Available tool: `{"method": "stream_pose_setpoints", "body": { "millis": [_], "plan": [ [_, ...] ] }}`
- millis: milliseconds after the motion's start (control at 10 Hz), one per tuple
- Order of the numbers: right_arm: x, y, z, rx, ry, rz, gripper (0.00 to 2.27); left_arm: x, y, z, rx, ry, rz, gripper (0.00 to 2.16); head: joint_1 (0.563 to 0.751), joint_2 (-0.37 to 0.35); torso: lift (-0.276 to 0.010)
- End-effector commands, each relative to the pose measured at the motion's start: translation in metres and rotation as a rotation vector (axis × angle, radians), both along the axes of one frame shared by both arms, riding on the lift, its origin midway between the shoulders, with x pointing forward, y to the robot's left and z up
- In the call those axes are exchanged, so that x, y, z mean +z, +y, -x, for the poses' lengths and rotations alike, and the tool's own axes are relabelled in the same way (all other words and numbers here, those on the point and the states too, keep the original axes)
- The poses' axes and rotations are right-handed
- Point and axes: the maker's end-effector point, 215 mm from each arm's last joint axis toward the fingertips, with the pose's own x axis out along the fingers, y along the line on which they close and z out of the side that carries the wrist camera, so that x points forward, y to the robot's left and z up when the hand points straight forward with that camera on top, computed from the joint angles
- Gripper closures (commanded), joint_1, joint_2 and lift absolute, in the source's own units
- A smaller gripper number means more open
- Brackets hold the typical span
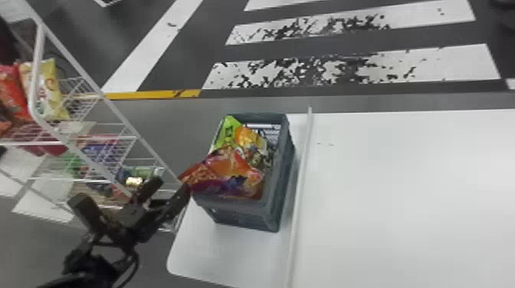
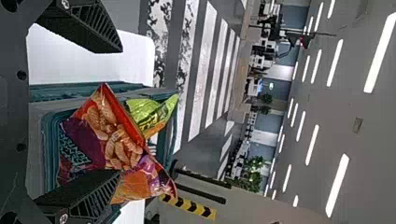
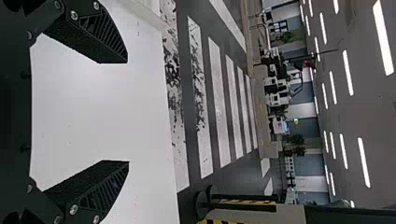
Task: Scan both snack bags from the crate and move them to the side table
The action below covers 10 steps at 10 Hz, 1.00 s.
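- Standing wide, the left gripper (image 1: 132,196) has its fingers well apart, near-left of the crate (image 1: 281,164).
- Red bag (image 1: 226,176): just right of that gripper, slanting across the crate's near end, one corner poking past the left rim towards a finger. Whether they touch, I cannot tell.
- Green bag (image 1: 230,130): further ahead and right of the same gripper, beyond the red one, inside the crate's far end.
- Rack (image 1: 115,107): its wire edge slopes down behind the gripper's left side; the clearance is hard to judge.
- Divider (image 1: 302,172): right of the crate, with broad white table (image 1: 402,184) past it.
- Right gripper (image 3: 128,112): fingers spread, a generous gap between them, table ahead.
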Motion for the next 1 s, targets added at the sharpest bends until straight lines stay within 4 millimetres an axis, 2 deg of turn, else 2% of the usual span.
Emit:
{"method": "stream_pose_setpoints", "body": {
  "millis": [0, 400, 500, 900],
  "plan": [
    [0.000, 0.004, 0.000, 0.008, 0.002, -0.007, 0.16, -0.008, -0.006, -0.005, -0.006, 0.011, 0.000, 0.07, 0.695, 0.350, -0.029],
    [0.001, 0.010, 0.000, 0.031, 0.004, -0.007, 0.16, -0.015, 0.003, -0.010, 0.016, 0.020, -0.005, 0.08, 0.695, 0.350, -0.029],
    [0.001, 0.010, 0.000, 0.034, 0.002, -0.006, 0.16, -0.012, 0.001, -0.012, 0.013, 0.012, 0.001, 0.08, 0.695, 0.350, -0.029],
    [0.000, 0.015, 0.001, 0.051, 0.012, -0.007, 0.16, -0.022, -0.014, -0.024, -0.004, 0.039, 0.038, 0.09, 0.695, 0.350, -0.029]
  ]
}}
